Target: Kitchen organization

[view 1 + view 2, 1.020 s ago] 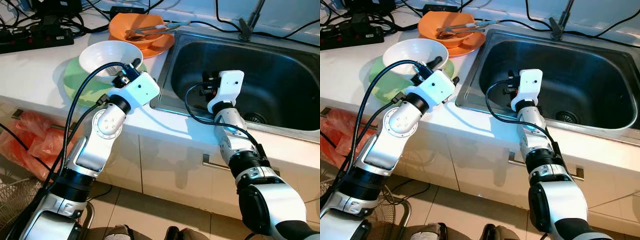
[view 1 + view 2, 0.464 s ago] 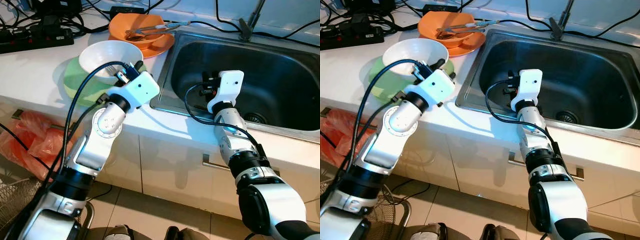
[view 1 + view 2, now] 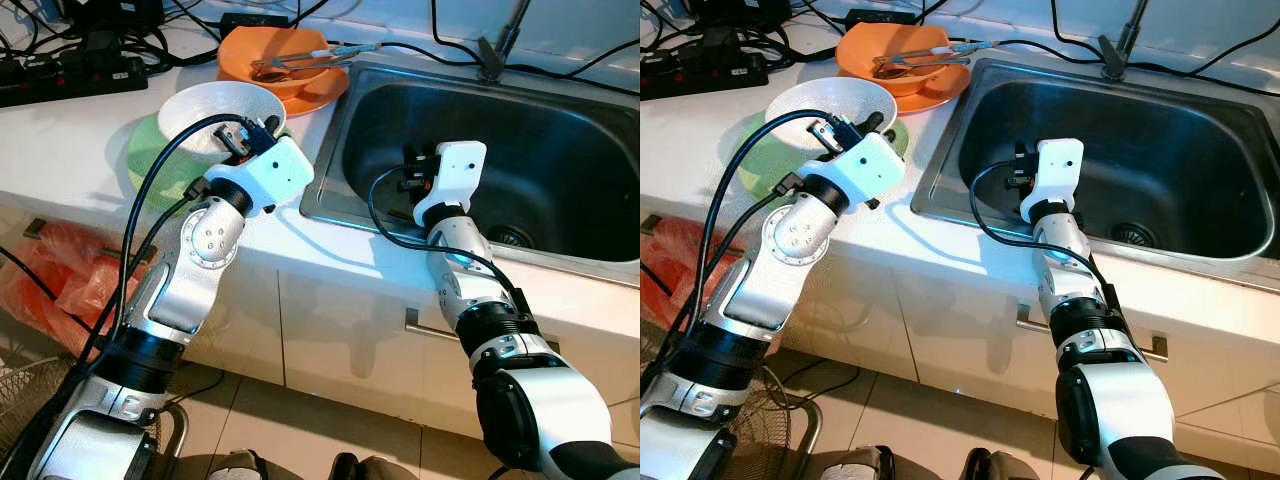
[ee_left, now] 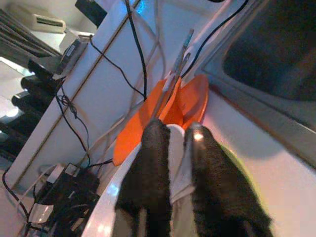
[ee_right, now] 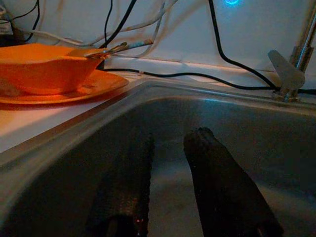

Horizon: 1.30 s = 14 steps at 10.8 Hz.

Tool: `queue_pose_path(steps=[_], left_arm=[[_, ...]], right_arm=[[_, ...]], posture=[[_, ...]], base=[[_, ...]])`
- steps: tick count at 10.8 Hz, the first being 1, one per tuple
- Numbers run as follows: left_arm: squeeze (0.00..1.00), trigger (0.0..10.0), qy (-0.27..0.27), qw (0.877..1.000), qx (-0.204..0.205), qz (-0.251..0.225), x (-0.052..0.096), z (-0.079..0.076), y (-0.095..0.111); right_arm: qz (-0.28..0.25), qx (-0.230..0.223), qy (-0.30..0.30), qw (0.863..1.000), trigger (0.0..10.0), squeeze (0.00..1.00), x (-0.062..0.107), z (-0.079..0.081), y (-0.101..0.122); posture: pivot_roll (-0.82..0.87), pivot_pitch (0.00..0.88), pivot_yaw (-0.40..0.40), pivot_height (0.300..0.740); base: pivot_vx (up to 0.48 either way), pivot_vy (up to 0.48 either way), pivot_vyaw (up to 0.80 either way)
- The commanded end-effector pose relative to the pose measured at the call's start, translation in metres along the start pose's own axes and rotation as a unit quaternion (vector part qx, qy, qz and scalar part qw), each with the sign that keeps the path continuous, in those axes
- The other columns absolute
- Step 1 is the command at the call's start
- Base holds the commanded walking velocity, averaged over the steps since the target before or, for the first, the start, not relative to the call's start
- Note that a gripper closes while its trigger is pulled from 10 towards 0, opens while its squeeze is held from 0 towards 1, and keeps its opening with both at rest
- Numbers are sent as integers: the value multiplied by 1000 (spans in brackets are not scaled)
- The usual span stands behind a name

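No writing was legible. The left gripper [image 4: 170,163] pinched the fork over the white bowl; the right gripper [image 5: 170,182] hung parted inside the sink [image 3: 560,150].

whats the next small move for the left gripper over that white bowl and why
Probably a short lift straight up. The left gripper has its two black fingers pinched on the fork over the round white bowl, which sits on the flat green plate on the counter. Raising the fork first should clear the white bowl before carrying it toward the orange bowl, while the right gripper waits open in the steel sink.
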<state>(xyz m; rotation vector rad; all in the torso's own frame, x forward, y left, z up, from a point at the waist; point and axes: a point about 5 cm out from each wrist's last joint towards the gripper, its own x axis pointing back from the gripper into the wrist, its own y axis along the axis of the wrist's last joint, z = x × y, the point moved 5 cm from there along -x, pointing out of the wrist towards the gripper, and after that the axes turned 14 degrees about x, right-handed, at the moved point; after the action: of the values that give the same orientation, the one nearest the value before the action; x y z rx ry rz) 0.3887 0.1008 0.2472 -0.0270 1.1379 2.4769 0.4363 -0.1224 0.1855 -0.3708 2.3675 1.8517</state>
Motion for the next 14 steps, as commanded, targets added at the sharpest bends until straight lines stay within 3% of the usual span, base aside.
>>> queue_pose_path(steps=[1, 7, 9, 10, 11, 13, 14], left_arm=[[0, 0, 4, 1000, -10, -3, -2, 1, 3], [0, 0, 2, 1000, -10, -4, -1, 1, 3], [0, 0, 15, 999, -27, -19, -1, 8, 12], [0, 1451, 37, 997, -58, -40, -2, 18, 25], [0, 9412, 50, 994, -85, -50, -2, 24, 32], [0, 10000, 65, 989, -115, -71, -2, 30, 44], [0, 10000, 94, 983, -111, -114, -1, 39, 64]], right_arm=[[38, -8, 16, 999, 10000, 0, 11, 10, -23], [39, -10, 17, 999, 10000, 0, 12, 12, -24], [40, -10, 18, 999, 10000, 0, 12, 12, -24], [41, -10, 19, 999, 10000, 0, 12, 13, -25], [41, -11, 19, 999, 10000, 0, 12, 13, -25], [41, -12, 19, 999, 10000, 0, 12, 14, -25], [41, -12, 19, 999, 10000, 0, 12, 14, -25]], posture=[[123, 137, -61, 740], [125, 143, -61, 740], [126, 143, -61, 740], [126, 142, -62, 740], [126, 140, -61, 740], [126, 139, -60, 740], [126, 137, -59, 740]], base=[[0, 0, 0], [0, 0, 0], [0, 0, 0], [0, 0, 0], [0, 0, 0], [0, 0, 0], [0, 0, 0]])
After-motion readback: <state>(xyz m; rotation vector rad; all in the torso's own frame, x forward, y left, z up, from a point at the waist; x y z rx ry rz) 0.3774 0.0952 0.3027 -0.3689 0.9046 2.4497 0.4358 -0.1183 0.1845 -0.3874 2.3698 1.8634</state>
